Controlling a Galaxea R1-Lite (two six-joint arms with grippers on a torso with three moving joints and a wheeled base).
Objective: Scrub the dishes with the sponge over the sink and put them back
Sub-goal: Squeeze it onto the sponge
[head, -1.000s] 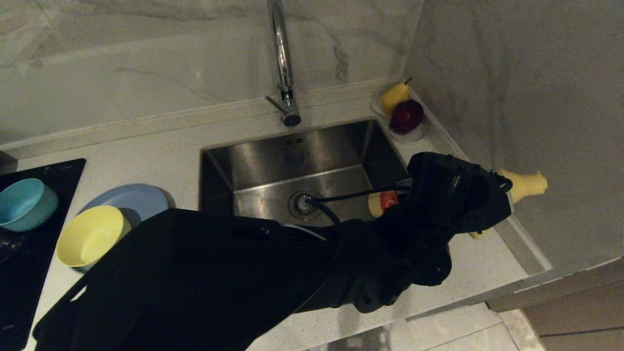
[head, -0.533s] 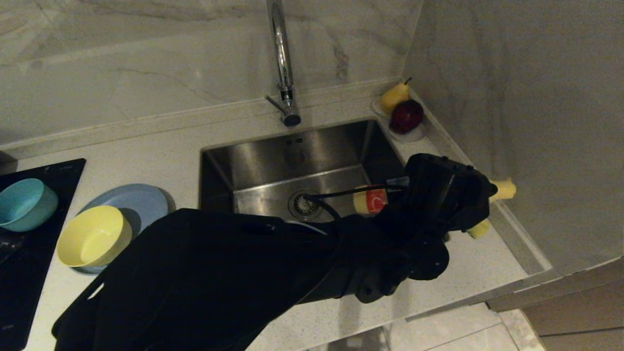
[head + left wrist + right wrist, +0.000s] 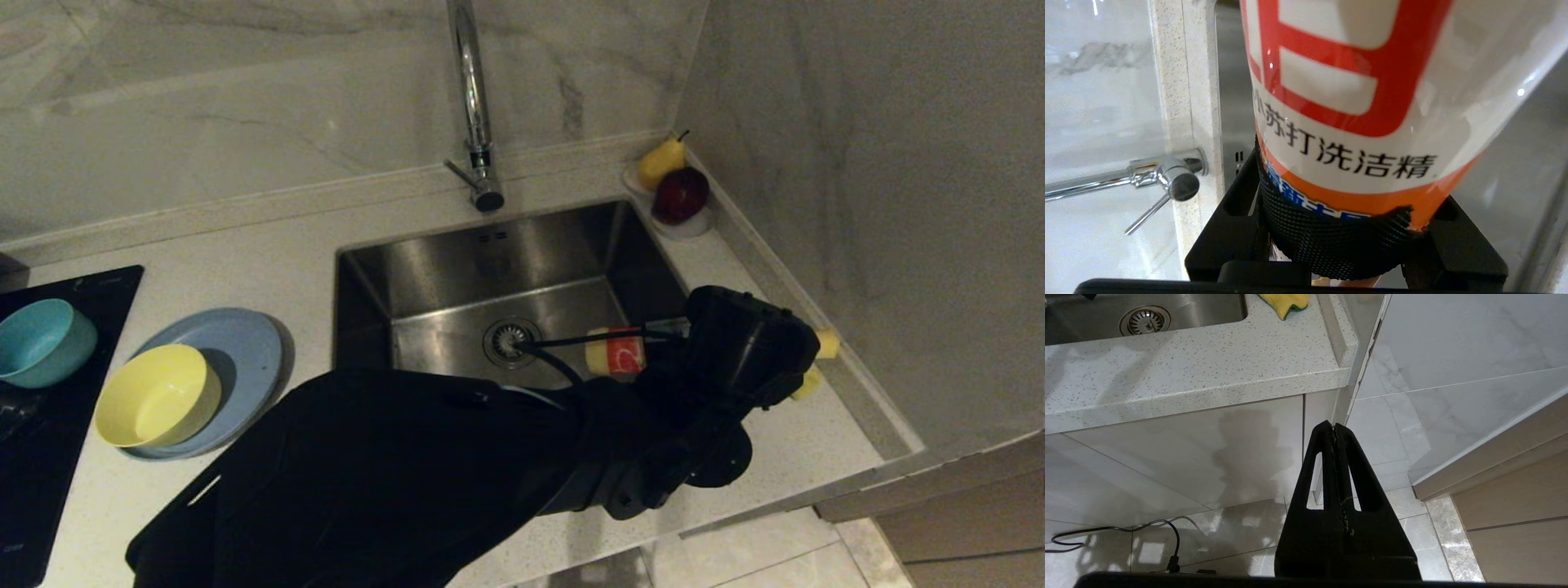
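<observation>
left arm [image 3: 392, 465]: big, black, covered in wrinkled fabric sleeve | thin black cable [image 3: 571, 335] looped near its wrist | left gripper [image 3: 1343, 245]: black blocky fingers, dotted mesh pads | right gripper [image 3: 1336, 435]: black, pointed fingers with long cut-out slots

hidden: sponge [image 3: 816, 363] mostly behind left claw [image 3: 653, 351]; cut off: detergent bottle [image 3: 1355, 102] top

two bowls [image 3: 155, 394] [image 3: 42, 340], one plate [image 3: 241, 351], one sponge [image 3: 1286, 301], one bottle [image 3: 1355, 102], two fruits [image 3: 661, 161] [image 3: 680, 194]
</observation>
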